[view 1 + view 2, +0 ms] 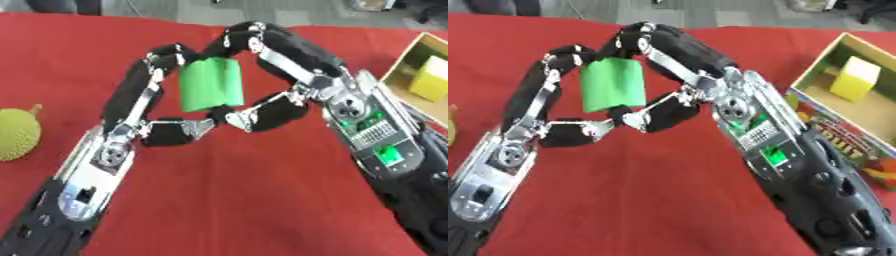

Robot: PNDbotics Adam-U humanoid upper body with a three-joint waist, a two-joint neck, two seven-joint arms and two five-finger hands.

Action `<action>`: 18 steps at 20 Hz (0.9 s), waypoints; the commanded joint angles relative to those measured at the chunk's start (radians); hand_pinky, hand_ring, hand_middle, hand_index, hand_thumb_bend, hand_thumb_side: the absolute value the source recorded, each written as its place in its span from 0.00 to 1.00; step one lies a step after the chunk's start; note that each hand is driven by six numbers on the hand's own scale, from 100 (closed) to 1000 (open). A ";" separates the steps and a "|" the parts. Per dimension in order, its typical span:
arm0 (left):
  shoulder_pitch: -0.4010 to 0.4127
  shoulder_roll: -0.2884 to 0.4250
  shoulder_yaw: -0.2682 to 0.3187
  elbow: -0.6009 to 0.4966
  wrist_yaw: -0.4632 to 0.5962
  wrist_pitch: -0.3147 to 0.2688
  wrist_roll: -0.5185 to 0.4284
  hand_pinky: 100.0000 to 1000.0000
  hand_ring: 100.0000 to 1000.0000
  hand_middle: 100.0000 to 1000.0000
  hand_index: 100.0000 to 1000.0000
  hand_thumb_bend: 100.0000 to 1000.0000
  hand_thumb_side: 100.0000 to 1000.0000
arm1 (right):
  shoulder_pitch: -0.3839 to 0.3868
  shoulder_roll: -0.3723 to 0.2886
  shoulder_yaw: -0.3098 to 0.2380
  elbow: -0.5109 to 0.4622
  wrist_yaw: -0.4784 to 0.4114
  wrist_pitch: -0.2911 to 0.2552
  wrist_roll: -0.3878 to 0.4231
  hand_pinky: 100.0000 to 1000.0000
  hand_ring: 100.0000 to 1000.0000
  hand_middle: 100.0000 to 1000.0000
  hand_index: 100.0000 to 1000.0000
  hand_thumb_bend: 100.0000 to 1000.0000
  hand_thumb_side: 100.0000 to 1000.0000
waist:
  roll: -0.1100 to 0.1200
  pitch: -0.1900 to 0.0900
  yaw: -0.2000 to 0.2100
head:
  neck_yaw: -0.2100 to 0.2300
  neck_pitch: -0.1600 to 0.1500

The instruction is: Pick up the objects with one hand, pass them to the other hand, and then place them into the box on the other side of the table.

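Left eye view shows, at the far left edge of the red surface (pixel 219 200), a yellow-green spiky fruit (pixel 16 134) with a short stem, lying well apart from both arms. Next comes the left hand (pixel 140 107), reaching up from the lower left corner; its fingers (pixel 162 57) curve over the top left of a green block (pixel 211 84), and its thumb runs along beneath the block's lower edge. The block is upright, slightly tilted, and held above the surface between the two hands. The right hand (pixel 689 75) comes in from the lower right; its fingers (pixel 645 40) arch over the block's top right corner and its thumb presses in from below right, so both hands are clamped on the same block, fingertips of one nearly meeting those of the other above it. At the far right sits an open box (pixel 815 75) with a printed side, and a yellow cube (pixel 853 77) lies inside it.
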 commanded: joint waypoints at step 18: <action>-0.016 -0.012 -0.003 -0.015 -0.086 0.131 0.049 0.74 0.71 0.65 0.90 0.87 0.41 | -0.013 -0.023 -0.003 -0.027 -0.023 0.005 0.006 0.74 0.64 0.38 0.56 0.22 0.00 | 0.002 -0.011 -0.001 | 0.000 -0.017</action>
